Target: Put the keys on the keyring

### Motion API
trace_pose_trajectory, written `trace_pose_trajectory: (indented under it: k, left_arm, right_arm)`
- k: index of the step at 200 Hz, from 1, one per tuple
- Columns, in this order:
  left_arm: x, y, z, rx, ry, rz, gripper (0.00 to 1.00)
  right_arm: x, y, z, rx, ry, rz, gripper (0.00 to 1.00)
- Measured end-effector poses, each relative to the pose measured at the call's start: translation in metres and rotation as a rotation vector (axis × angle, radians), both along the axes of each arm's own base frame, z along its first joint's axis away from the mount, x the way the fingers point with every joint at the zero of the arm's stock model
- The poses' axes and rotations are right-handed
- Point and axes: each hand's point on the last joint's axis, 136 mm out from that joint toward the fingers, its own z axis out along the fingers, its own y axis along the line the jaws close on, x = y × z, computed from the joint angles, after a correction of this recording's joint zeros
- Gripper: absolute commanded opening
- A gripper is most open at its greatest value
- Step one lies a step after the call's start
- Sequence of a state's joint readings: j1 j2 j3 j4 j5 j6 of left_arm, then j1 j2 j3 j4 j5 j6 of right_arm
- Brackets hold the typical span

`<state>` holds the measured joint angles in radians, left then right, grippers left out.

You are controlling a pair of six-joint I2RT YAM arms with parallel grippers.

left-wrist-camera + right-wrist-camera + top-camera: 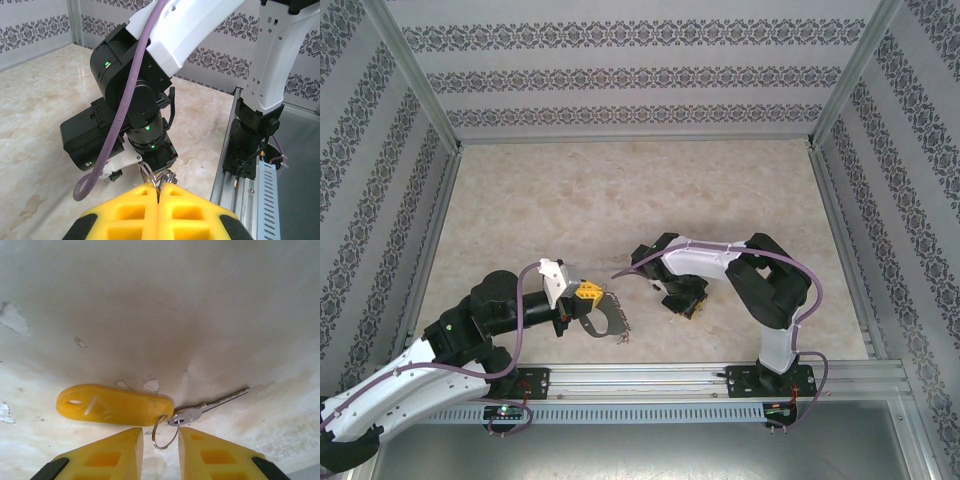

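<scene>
Keyring (606,322): grey metal loop, held clear of the worktop (620,190) by the left end effector (588,292), close to the near edge and left of centre; the left wrist view shows the yellow fingers (200,215) pressed flat together with wire loops of the keyring emerging from the seam, so the hold is closed and firm.

Key (207,406): one silver key observed, lying flat on the worktop by the near edge, right of centre, directly below the right end effector (160,440); it is joined by a small split ring (153,434) to a yellow plastic tag (112,404); no other key can be confirmed.

Right end effector: parted to a narrow gap, holding nothing, tips standing either side of the split ring; whether they touch the worktop cannot be told.

Handling assessment: key judged light, thin, rigid and smooth; lying flush, it is hard to pinch by the blade and liable to skid on the glossy surface; the tag is thicker and offers the better purchase, gripped across its short width; the split ring is thin wire and likely to pivot or slip out. Key and tag swing freely on that ring, so neither will present steadily once lifted. Keyring judged stiff; the hold appears to sit at one end, leaving the loop exposed toward the other end effector.
</scene>
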<state>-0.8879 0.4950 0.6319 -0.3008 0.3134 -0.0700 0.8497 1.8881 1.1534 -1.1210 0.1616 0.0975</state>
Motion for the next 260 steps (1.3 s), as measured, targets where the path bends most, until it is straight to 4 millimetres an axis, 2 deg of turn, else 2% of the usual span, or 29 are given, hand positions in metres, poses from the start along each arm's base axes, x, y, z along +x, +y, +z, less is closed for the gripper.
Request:
trace_pose_trajectory:
  k: [96,139,240,260]
  left_arm:
    - [-0.0011,0.0013,0.0026,-0.009,-0.007,0.000,0.00]
    - [-0.0011,0.0013,0.0026,-0.009,-0.007,0.000,0.00]
    - [-0.0015,0.0017,0.0034,-0.011,-0.009,0.000,0.00]
    - [-0.0015,0.0018,0.0035,-0.011,-0.010,0.000,0.00]
  right_arm:
    - [0.0027,-0.0044,-0.0028,-0.018,0.006,0.012,0.18]
    - [0.0032,-0.0048,-0.0027,-0.020,0.005,0.016,0.19]
    - [0.0058,-0.0079,-0.0010,-0.036,-0.009,0.027,0.00]
    - [0.0071,-0.0057,0.0035,-0.017,-0.024,0.025,0.00]
